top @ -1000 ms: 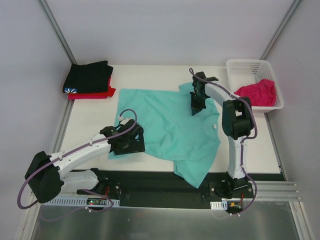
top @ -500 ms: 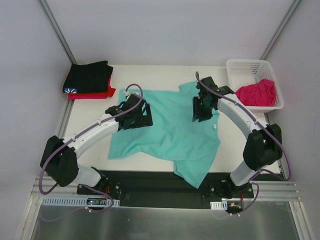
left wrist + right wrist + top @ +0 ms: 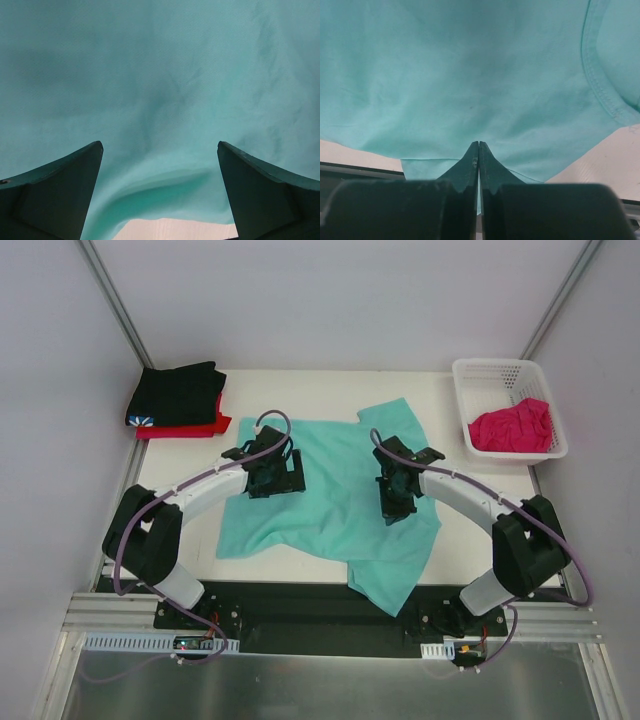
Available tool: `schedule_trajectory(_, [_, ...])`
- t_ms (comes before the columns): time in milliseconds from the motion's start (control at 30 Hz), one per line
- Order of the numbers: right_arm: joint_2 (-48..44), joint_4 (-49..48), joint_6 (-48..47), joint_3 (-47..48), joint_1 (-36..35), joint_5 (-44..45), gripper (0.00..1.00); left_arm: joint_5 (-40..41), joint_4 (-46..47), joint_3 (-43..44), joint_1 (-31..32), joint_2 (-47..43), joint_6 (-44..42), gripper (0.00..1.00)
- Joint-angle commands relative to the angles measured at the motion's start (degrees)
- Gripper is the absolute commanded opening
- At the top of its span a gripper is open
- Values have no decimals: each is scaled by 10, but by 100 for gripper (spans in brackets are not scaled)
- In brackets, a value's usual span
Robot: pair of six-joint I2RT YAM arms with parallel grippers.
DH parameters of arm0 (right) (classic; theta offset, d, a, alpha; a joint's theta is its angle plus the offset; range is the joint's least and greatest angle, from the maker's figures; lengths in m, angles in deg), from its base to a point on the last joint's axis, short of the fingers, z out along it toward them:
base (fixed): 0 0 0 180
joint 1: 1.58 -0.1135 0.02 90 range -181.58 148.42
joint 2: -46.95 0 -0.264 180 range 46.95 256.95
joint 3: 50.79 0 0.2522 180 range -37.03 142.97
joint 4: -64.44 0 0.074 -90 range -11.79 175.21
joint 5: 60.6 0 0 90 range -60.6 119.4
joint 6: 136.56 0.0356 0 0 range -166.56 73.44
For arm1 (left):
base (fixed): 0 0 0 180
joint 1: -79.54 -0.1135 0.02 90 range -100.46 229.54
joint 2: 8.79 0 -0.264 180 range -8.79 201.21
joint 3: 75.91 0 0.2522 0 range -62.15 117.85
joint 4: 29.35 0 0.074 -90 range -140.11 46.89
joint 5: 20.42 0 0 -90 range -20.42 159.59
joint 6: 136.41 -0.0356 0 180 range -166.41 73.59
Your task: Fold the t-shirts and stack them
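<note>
Here the teal t-shirt [image 3: 330, 495] lies rumpled across the middle of the table [image 3: 180, 480], with one corner hanging over the near edge. The left gripper [image 3: 272, 472] is spread wide just over its left part. The right gripper [image 3: 393, 502] is closed at its right part; whether it pinches cloth cannot be told. For a clean fold, both should probably grasp matching edges and draw the shirt flat first.

Matt teal cloth t-shirt [image 3: 335, 508], white plastic basket [image 3: 495, 363], perhaps laminate table [image 3: 300, 390]
</note>
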Motion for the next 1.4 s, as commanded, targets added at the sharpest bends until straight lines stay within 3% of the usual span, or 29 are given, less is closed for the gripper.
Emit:
schedule_trajectory(0, [-22,-13,38,-39,-31,27,1,-10,17,-13,-7,-21,-10,99])
schedule_trajectory(533, [24,-72,91,-127,-97,33,1,-10,12,-40,-19,-73,-11,99])
schedule_trajectory(967, [4,-41,124,-194,-101,81,1,-8,1,-53,-28,-113,-20,99])
schedule_trajectory(1367, [-15,-3,135,-187,-103,99,1,-8,-5,-64,-29,-143,-24,99])
